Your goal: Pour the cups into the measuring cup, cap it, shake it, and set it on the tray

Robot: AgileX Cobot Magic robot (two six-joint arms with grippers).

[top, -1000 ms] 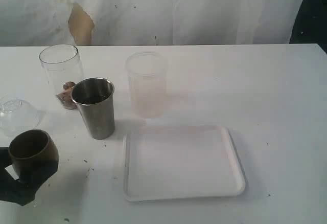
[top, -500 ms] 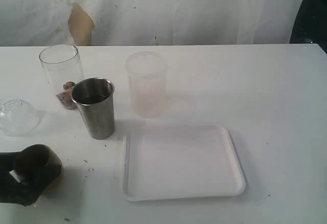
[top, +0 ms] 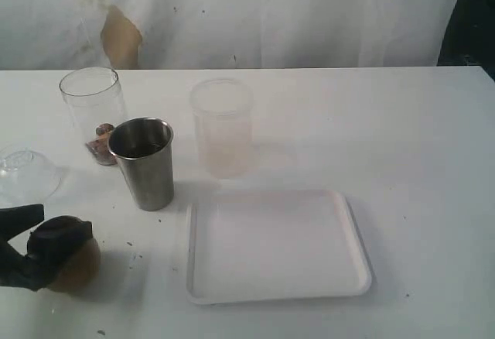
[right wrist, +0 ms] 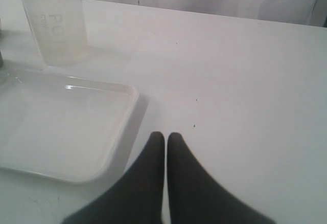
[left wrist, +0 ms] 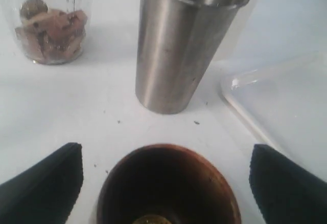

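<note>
Mia: What are the left fingers (left wrist: 46,183) doing?

Ben: They are wide apart. The brown cup (left wrist: 168,188) sits between them on the counter (top: 418,145). There is a gap on each side, so they do not touch it.

Mia: And the right fingers (right wrist: 148,183)?

Ben: Pressed together, with nothing in them. They hang well above the counter, near a corner of the tray (right wrist: 125,119).

Mia: What is hard to see?

Ben: The outside camera does not show the right fingers at all, and the left ones are cut off by its edge. Something small and yellowish lies deep in the brown cup, but the picture's edge cuts it, so I cannot tell what it is. The inside of the steel tumbler (left wrist: 179,50) is just dark.

Mia: Where is the measuring cup (top: 93,107)?

Ben: Upright at the back left of the counter, just behind the steel tumbler. It is see-through, open on top, with brown lumps (left wrist: 51,29) at the bottom. A clear round lid (top: 27,172) lies near it by the left edge.

Mia: And the tray?

Ben: Flat, white, in the middle, right in front of the frosted cup (top: 223,126).
</note>
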